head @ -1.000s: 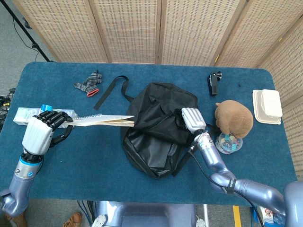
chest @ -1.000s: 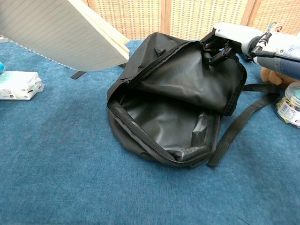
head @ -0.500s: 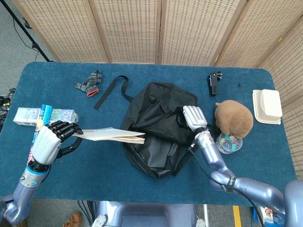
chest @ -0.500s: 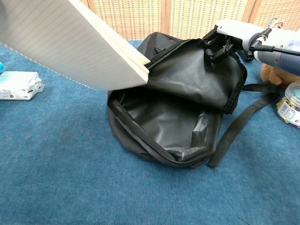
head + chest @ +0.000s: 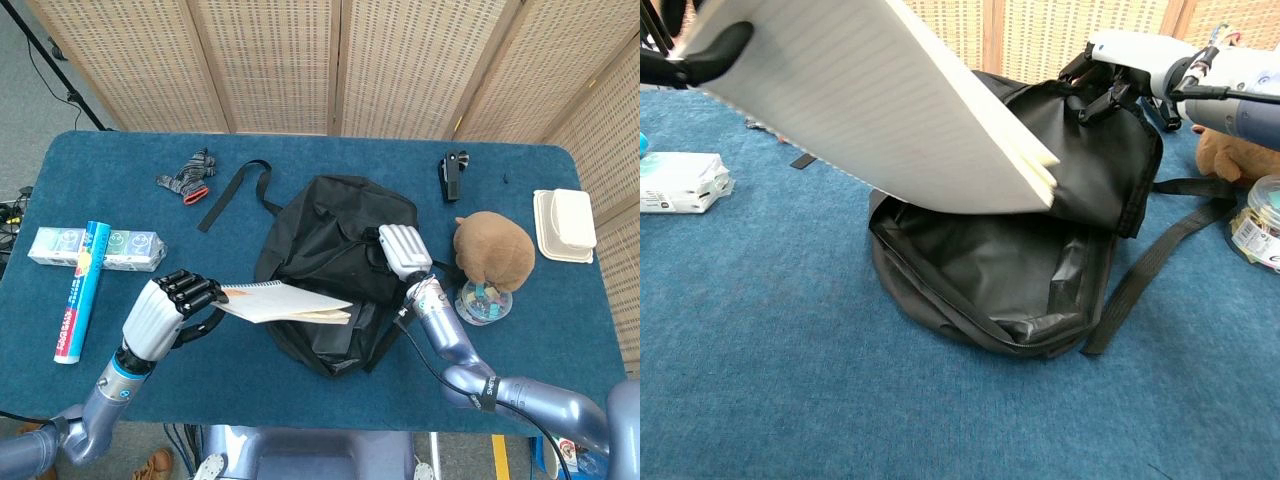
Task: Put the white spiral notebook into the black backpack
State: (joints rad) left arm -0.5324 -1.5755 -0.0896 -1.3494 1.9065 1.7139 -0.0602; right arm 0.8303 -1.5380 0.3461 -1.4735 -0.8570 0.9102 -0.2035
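Since a second ago, the white spiral notebook (image 5: pixel 285 302), held by the left hand (image 5: pixel 160 311), is brought over the black backpack (image 5: pixel 335 230), whose flap is gripped by the right hand (image 5: pixel 404 251).

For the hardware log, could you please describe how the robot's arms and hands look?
Each robot hand, left and right, has a white back shell and black fingers. The arms are glossy silver-blue with dark wrist bands; a black cable runs along the right forearm.

- Counter (image 5: pixel 300 390): blue cloth.
- Far left: grey glove with red cuff (image 5: pixel 186 176).
- Left edge: tissue pack (image 5: pixel 60 245), blue-and-white tube (image 5: pixel 80 291) lying across it.
- Right: brown plush toy (image 5: pixel 495 249); clear jar (image 5: pixel 483 305) just near of it.
- Far right: white clamshell box (image 5: pixel 563 225).
- Far centre-right: small black device (image 5: pixel 453 174).
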